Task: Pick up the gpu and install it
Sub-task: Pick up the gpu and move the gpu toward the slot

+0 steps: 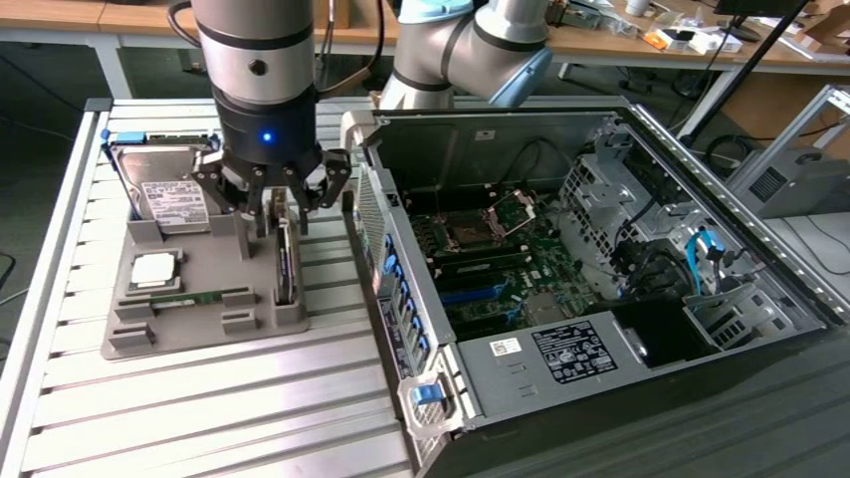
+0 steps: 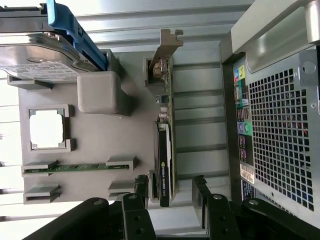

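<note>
The arm (image 1: pixel 259 70) comes straight down over the grey tray (image 1: pixel 133 344). Its wrist is upright and a small blue light glows on the dark collar above the jaws. The jaws are released and partly open, one finger (image 2: pixel 142 195) on each side of the gpu (image 1: pixel 283 257), grasping nothing. From the wrist camera I can see a gap between the card and each finger.

The gpu stands on its long edge in a slot along the side of the tray that faces the computer case (image 1: pixel 598 249). Its silver bracket (image 2: pixel 167 47) is at the same end of the tray as the hard drive (image 1: pixel 166 194), and the jaws straddle the card's opposite end.

Room is tight on the case side of the tray. Only a narrow strip of the slatted surface (image 1: pixel 199 418) separates the tray's edge from the case's perforated wall, which rises just beside it. Toward the middle of the tray, a raised grey block (image 2: pixel 97 92) stands near the card with bare tray floor between them. Further in on the tray, a processor chip (image 1: pixel 153 269) sits in a square recess and a RAM stick (image 1: pixel 193 297) lies in its clips, both well apart from the card. The case lies open beside the tray with its motherboard (image 1: pixel 485 264) facing up.
</note>
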Controlling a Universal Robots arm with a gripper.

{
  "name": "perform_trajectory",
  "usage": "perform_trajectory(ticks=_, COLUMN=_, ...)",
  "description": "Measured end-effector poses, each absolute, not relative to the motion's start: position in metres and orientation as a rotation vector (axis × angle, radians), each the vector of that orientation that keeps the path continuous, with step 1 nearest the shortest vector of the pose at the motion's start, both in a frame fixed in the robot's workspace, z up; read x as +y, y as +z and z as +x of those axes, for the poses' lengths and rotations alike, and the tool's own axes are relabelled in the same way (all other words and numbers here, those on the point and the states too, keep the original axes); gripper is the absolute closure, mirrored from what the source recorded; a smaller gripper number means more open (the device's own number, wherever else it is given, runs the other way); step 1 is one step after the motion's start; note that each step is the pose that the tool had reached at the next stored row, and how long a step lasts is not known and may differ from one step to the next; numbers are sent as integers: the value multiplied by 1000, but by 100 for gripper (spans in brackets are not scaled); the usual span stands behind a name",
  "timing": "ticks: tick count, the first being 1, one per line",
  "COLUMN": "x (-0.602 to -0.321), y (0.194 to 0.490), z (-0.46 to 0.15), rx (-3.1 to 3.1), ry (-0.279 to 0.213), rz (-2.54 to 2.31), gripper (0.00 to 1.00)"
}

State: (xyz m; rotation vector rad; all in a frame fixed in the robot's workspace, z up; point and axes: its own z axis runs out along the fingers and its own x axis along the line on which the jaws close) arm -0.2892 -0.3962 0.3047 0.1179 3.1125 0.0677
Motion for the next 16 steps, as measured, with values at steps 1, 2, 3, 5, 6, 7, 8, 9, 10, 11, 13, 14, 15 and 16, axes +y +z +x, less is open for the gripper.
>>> perform_trajectory(ticks=1, x=-396, y=304, z=-289, rx=3112, ry=68, rz=118, gripper=52)
perform_trajectory(ticks=2, x=-396, y=304, z=-289, rx=3112, ry=68, rz=118, gripper=52)
perform_trajectory(ticks=3, x=-396, y=303, z=-289, rx=3112, ry=68, rz=118, gripper=52)
perform_trajectory(ticks=5, x=-396, y=303, z=-289, rx=3112, ry=68, rz=118, gripper=52)
perform_trajectory(ticks=6, x=-396, y=302, z=-289, rx=3112, ry=68, rz=118, gripper=52)
perform_trajectory(ticks=7, x=-396, y=302, z=-289, rx=3112, ry=68, rz=118, gripper=52)
perform_trajectory(ticks=8, x=-396, y=301, z=-289, rx=3112, ry=68, rz=118, gripper=52)
perform_trajectory(ticks=9, x=-396, y=301, z=-289, rx=3113, ry=68, rz=118, gripper=52)
perform_trajectory(ticks=10, x=-396, y=301, z=-289, rx=3113, ry=68, rz=118, gripper=52)
perform_trajectory(ticks=11, x=-396, y=300, z=-289, rx=3113, ry=68, rz=118, gripper=52)
perform_trajectory(ticks=13, x=-396, y=298, z=-289, rx=3112, ry=68, rz=118, gripper=52)
perform_trajectory(ticks=14, x=-396, y=297, z=-289, rx=3112, ry=68, rz=118, gripper=52)
perform_trajectory(ticks=15, x=-396, y=296, z=-289, rx=3113, ry=68, rz=118, gripper=52)
perform_trajectory(ticks=16, x=-396, y=295, z=-289, rx=3112, ry=68, rz=118, gripper=52)
